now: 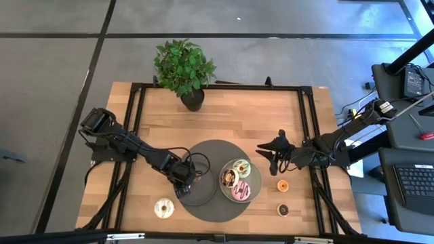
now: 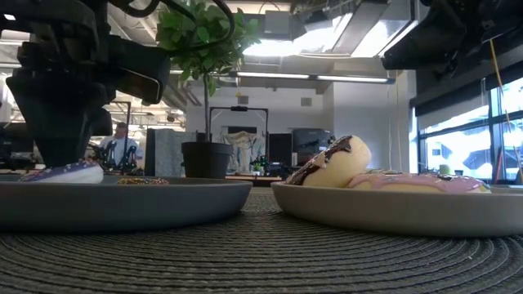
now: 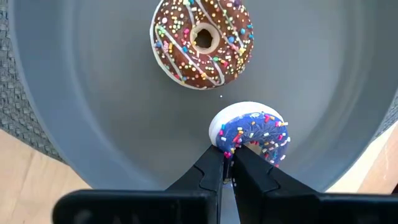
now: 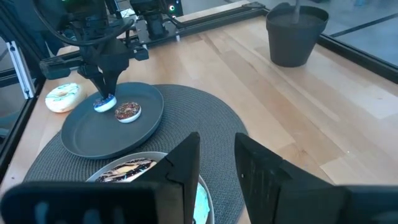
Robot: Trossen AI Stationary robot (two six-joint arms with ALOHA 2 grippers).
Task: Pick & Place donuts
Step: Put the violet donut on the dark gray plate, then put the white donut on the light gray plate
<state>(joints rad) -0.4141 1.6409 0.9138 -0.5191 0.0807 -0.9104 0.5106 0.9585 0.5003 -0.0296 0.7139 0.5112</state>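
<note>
wood table | grey mat | left tool pinching purple donut | right tool open

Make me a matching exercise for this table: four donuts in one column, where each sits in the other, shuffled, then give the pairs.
1. purple mini donut
2. cream donut
3. pink donut
4. orange mini donut

A. bare wood, right of the mat
B. right plate, beside two other donuts
C. left plate, pinched in the left gripper jaws
D. bare wood, left of the mat

Pairs: 1-C, 2-D, 3-B, 4-A
</note>
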